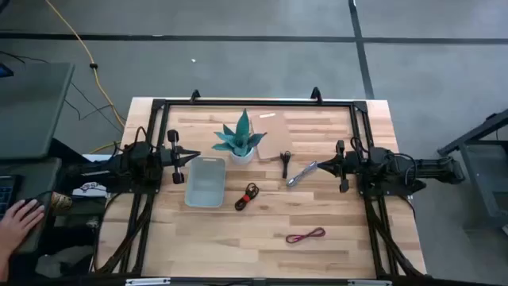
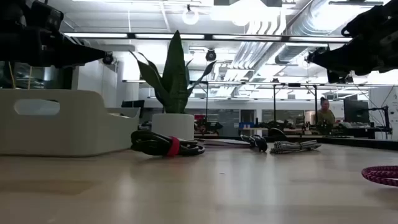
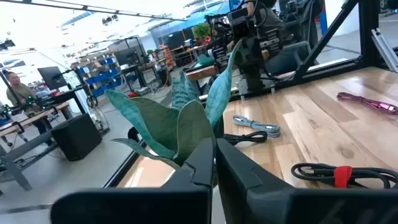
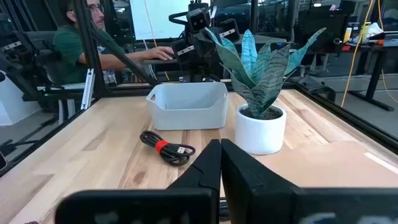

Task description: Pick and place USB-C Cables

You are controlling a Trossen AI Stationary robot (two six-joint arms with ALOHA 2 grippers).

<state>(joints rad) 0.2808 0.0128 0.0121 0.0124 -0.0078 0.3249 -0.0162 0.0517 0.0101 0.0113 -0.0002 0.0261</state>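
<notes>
High view: silver cable (image 1: pixel 302 174) lies diagonally just ahead of the right gripper (image 1: pixel 321 165), nearer than the left gripper (image 1: pixel 196 156); both closed, empty.

Pale striped wooden table (image 1: pixel 333 218). Teal-green banded plant (image 1: pixel 240 137) in a white pot (image 4: pixel 261 129). Light grey bin (image 1: pixel 206 181). Cables: black (image 1: pixel 285 162), silver-grey (image 1: pixel 302 174), black with red band (image 1: pixel 248 195), magenta (image 1: pixel 306 236).

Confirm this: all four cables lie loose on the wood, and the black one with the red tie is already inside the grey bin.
Not so. The black cable with the red tie lies on the table beside the grey bin, not inside it; the high view shows this. All four cables do lie loose on the wood.
</notes>
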